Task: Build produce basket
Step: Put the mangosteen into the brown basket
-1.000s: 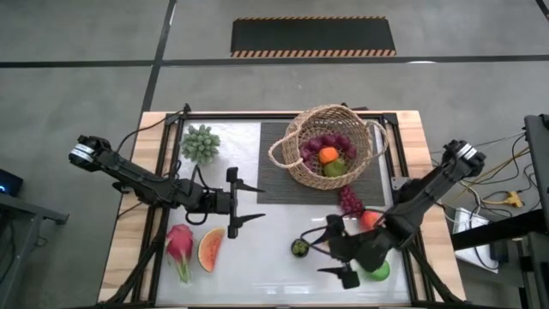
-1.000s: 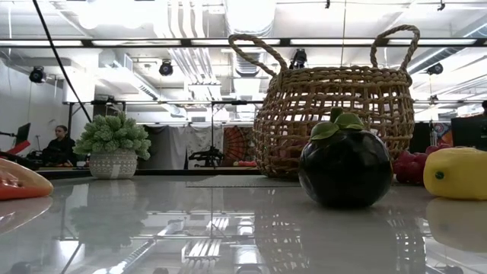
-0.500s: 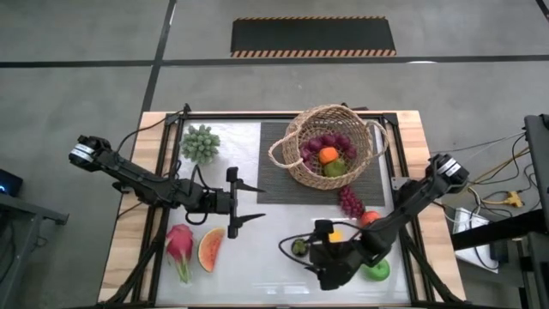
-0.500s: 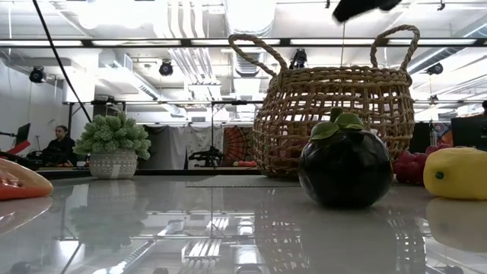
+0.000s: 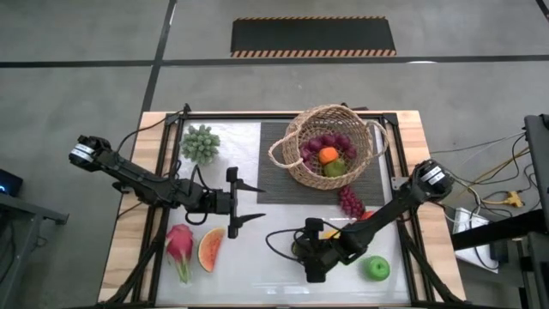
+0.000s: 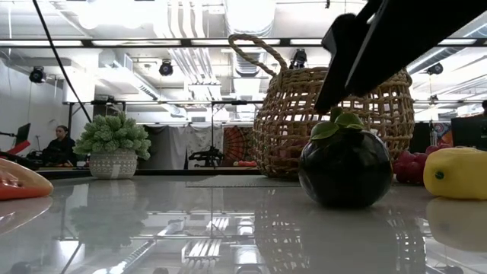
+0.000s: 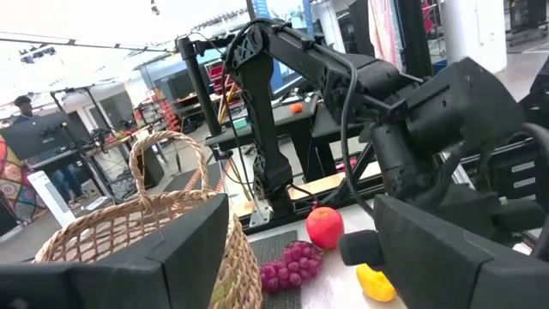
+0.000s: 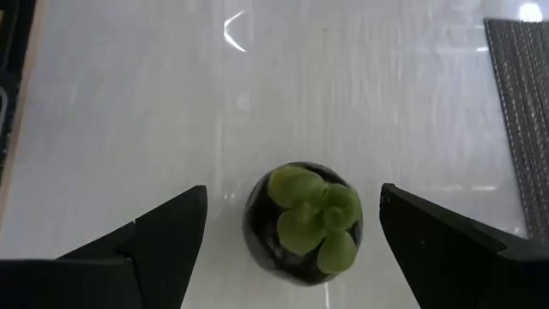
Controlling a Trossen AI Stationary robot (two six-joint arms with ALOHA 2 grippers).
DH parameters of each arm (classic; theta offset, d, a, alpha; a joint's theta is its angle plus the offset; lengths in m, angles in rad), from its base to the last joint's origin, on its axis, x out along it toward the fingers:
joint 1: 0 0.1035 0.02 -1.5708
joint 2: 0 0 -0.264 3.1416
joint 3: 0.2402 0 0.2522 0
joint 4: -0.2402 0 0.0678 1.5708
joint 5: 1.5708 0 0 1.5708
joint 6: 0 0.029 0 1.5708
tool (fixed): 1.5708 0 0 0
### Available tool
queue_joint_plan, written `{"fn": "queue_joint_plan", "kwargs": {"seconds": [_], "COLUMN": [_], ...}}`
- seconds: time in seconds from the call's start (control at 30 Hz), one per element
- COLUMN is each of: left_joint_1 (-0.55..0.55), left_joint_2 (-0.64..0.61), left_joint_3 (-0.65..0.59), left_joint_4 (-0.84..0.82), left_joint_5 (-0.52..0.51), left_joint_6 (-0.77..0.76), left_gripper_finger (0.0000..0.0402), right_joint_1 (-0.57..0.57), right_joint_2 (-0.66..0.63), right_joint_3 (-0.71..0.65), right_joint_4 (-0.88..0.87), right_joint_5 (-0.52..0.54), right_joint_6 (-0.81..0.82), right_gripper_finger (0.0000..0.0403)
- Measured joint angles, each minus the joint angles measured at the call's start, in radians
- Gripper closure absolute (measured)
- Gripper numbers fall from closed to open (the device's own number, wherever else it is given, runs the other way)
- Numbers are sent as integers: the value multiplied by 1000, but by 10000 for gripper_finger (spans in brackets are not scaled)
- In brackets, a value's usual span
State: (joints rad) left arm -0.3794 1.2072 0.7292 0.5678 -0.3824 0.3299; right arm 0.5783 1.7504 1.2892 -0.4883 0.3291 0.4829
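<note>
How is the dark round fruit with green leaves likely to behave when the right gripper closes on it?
The dark fruit looks round and glossy, so it may slip or squirt sideways unless the open right gripper closes centred on it. It sits on a smooth, reflective table, so a nudge would probably roll it. It looks rigid, likely a light toy, so crushing seems unlikely.

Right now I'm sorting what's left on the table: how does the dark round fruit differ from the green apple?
The dark round fruit is near-black with a green leafy cap; the green apple is bright green all over. The dark fruit lies directly under the open right claw, between its fingers; the apple lies off to the side, beyond the right arm. Both stand on the white table, outside the basket.
</note>
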Motion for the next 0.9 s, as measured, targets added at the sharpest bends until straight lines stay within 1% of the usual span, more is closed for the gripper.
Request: {"fn": "queue_joint_plan", "kwargs": {"seconds": [0.2, 0.4, 0.9], "left_joint_1": [0, 0, 0], "left_joint_2": [0, 0, 0], "left_joint_3": [0, 1, 1], "left_joint_4": [0, 0, 0], "left_joint_5": [0, 0, 0], "left_joint_6": [12, 18, 19], "left_gripper_finger": [130, 130, 130], "right_joint_1": [-25, -42, -43], "right_joint_2": [28, 39, 39], "right_joint_3": [0, 0, -2], "right_joint_4": [-1, 0, -2], "right_joint_5": [-25, -77, -84], "right_joint_6": [16, 28, 33], "right_gripper_finger": [75, 75, 77]}}
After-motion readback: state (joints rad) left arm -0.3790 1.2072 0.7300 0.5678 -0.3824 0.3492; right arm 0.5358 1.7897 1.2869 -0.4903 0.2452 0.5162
